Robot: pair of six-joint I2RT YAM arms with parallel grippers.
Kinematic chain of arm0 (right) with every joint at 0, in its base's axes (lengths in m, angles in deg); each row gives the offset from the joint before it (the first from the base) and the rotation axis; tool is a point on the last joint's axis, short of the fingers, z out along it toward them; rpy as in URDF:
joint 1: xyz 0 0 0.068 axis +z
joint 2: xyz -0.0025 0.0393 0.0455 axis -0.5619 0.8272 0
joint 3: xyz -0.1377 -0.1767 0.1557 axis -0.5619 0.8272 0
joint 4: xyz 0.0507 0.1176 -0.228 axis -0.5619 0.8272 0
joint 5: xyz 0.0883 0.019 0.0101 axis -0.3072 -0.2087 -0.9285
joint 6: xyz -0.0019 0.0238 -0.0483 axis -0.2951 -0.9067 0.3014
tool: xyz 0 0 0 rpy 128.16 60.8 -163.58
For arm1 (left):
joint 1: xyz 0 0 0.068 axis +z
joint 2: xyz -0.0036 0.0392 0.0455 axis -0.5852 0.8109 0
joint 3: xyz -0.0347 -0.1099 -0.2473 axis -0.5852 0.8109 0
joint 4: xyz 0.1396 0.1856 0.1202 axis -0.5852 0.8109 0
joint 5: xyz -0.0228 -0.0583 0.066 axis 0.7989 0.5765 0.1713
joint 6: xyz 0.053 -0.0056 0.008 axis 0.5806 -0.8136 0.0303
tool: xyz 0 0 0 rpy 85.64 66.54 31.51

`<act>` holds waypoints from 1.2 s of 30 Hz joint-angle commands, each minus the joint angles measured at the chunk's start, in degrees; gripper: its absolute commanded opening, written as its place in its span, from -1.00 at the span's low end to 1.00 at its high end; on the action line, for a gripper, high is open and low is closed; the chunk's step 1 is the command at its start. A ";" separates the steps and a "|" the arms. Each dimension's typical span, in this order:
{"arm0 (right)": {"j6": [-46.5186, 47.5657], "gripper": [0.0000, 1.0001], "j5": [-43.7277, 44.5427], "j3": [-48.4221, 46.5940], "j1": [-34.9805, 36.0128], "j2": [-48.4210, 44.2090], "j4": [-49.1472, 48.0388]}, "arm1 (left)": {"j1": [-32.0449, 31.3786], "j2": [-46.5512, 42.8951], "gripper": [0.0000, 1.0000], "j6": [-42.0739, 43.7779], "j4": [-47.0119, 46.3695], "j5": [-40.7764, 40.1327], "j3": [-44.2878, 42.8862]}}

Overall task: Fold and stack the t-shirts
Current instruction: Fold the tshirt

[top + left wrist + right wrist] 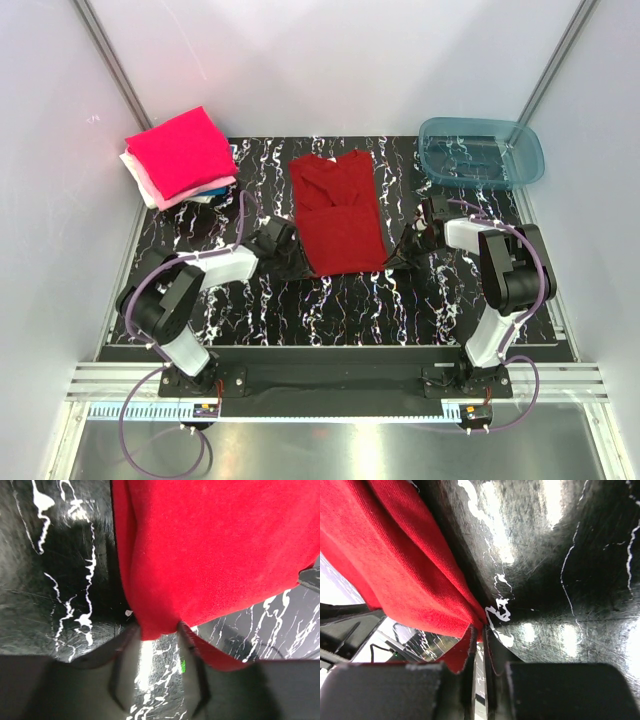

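The dark red t-shirt (338, 212) lies in a long folded strip on the table's middle, collar end far. My left gripper (288, 262) sits low at its near left corner. In the left wrist view that gripper (157, 627) is open, and the shirt's (215, 545) corner hangs between the spread fingertips and drapes over one finger. My right gripper (402, 252) is at the near right corner. The right wrist view shows it (481, 630) shut on the shirt's (395, 555) edge. The folded stack, with the magenta-pink shirt (182, 150) on top and pale pink, white and blue edges below, rests back left.
A teal see-through tub (480, 152) stands at the back right corner. The black marbled table (330, 310) is walled by white panels on the left, the right and the back. Both arm bases are bolted at the near edge.
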 commanded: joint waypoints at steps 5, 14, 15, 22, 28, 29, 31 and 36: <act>-0.66 -1.00 -1.53 2.51 0.32 -0.69 -2.06 | -0.80 1.37 -0.95 -0.08 0.13 -1.00 1.64; -7.86 -1.00 -1.01 14.53 2.07 -20.71 0.13 | -7.91 -11.19 -1.00 -1.74 11.72 -7.23 3.04; -8.66 -1.00 -0.66 15.86 3.30 -26.13 1.35 | -10.36 -13.03 -1.00 -2.97 12.87 -7.76 3.83; -22.88 -1.00 5.05 27.02 16.31 -52.69 9.79 | -23.99 -32.35 -1.00 -13.51 26.05 -15.23 6.64; -25.64 -1.00 8.91 22.32 17.20 -66.96 20.60 | -28.75 -39.94 -1.00 -17.83 33.70 -18.66 4.63; -25.11 -1.00 9.62 20.72 17.20 -66.70 22.09 | -28.75 -40.21 -1.00 -17.22 34.58 -19.36 2.97; -23.27 -1.00 11.46 16.08 17.11 -63.90 23.07 | -28.66 -39.60 -1.00 -16.08 37.48 -21.64 0.68; -20.18 -1.00 16.91 7.54 17.11 -58.18 23.87 | -27.09 -35.39 -1.00 -11.34 43.10 -25.25 -9.42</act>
